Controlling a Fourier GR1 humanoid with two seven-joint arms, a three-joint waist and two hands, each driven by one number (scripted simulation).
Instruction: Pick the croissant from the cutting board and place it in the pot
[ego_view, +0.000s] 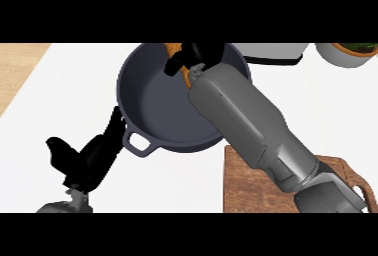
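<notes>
— Two hands are in frame. Which parts are obscured or cut off?

— Item 1: the croissant (174, 49). Only orange-brown slivers show, at the upper centre of the frame, by the far rim of the pot (159, 107). The rest is covered by the right hand (198, 56).
Item 2: the pot's right wall, crossed by the right forearm, which runs diagonally up from the lower right corner.
Item 3: the cutting board (244, 192), lower right, overlapped by the same forearm and cut by the lower edge.
Item 4: a white bowl (341, 56), upper right corner, cut by the top edge. Its green and brown contents cannot be identified.
Item 5: a pale object (275, 52) behind the pot, cropped and not identifiable.

— State of each hand?

— Right hand: black fingers curled round the croissant, grasping it over the pot's interior near the far rim. Whether the croissant touches the pot cannot be told.
Left hand (87, 159): lower left, released, fingers straight and pointing up-right, thumb apart, just beside the pot's handle (139, 143).

— Materials and shapes?

— Pot: round, dark grey, matte, with a smooth flat bottom and one loop handle visible at its lower left.
Cutting board: brown wood grain, rectangular, with a handle cut-out at the right edge.
Counter (66, 90): plain white, bordered by a light wood surface (18, 70) at the upper left.
</notes>
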